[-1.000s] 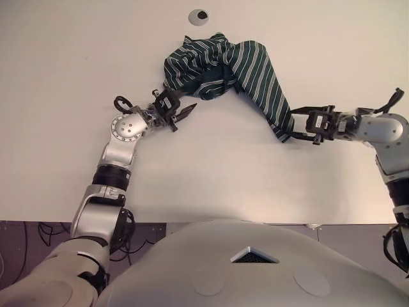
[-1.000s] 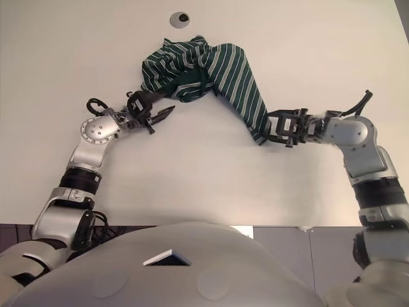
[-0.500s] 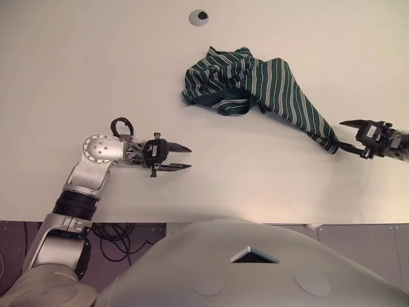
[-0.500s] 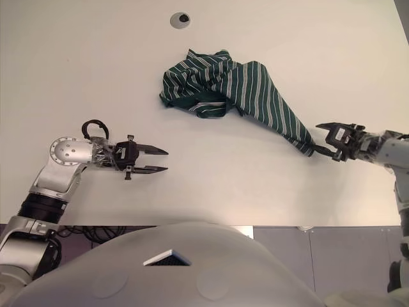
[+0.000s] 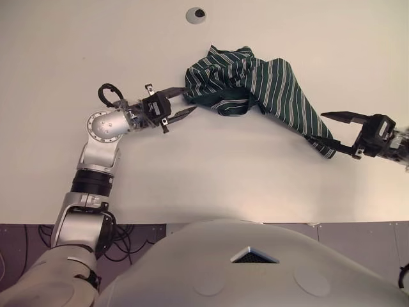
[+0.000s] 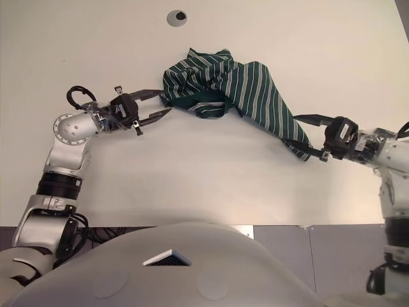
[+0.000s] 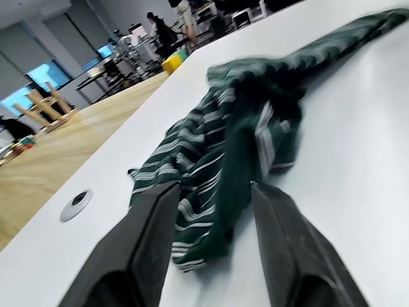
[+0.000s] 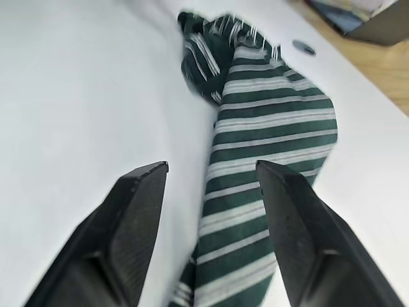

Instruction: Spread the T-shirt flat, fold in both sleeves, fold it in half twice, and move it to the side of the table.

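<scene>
T-shirt point(image 5: 255, 83) lay crumpled on the table point(image 5: 223, 173). Left gripper point(image 5: 190, 100) stood partly open at its left edge. Right gripper point(image 5: 315, 126), likewise partly open, straddled its stretched-out right corner.

The T-shirt point(image 5: 255, 80) is bunched, its sleeves lost among the folds.

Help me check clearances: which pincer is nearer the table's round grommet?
Left. The left pincer is at the T-shirt's left edge, closer to the robot than the grommet; the right pincer is far off, at the shirt's right tail.
</scene>
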Robot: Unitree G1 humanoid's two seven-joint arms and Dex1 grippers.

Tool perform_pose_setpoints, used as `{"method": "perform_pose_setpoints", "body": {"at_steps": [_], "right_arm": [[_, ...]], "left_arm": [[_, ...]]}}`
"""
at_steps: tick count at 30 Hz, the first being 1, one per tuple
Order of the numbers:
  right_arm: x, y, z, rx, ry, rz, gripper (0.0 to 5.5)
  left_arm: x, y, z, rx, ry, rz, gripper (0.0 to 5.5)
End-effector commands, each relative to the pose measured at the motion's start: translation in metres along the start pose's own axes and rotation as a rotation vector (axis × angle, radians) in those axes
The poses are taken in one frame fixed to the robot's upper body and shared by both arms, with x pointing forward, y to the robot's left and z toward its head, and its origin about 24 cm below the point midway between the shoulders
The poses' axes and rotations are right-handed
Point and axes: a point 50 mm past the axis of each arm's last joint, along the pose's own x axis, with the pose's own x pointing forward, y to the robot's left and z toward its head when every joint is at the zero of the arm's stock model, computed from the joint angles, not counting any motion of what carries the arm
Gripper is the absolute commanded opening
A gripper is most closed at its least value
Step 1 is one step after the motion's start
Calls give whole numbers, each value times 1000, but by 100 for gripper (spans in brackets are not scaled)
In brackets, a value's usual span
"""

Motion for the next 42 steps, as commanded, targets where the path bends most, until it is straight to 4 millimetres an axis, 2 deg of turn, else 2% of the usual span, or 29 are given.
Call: {"method": "perform_pose_setpoints", "body": {"at_steps": [1, 8, 14, 22, 27, 32, 42], "right_arm": [[6, 1, 6, -5, -38, 8, 254], [7, 3, 8, -7, -43, 15, 254], [8, 4, 7, -3, -40, 17, 254], [9, 7, 5, 8, -35, 18, 254], [9, 6, 4, 6, -34, 18, 254], [10, 6, 4, 5, -31, 17, 254], [11, 8, 1, 5, -17, 20, 254]], "left_arm": [[9, 9, -6, 52, 43, 43, 196], [14, -1, -17, 63, 83, -12, 196], [13, -6, -17, 95, 64, -32, 196], [-5, 3, -14, 301, 120, -12, 196], [-8, -2, -20, 462, 189, -49, 196], [-8, -1, -24, 556, 219, -43, 196], [5, -5, -23, 696, 176, -17, 196]]}}
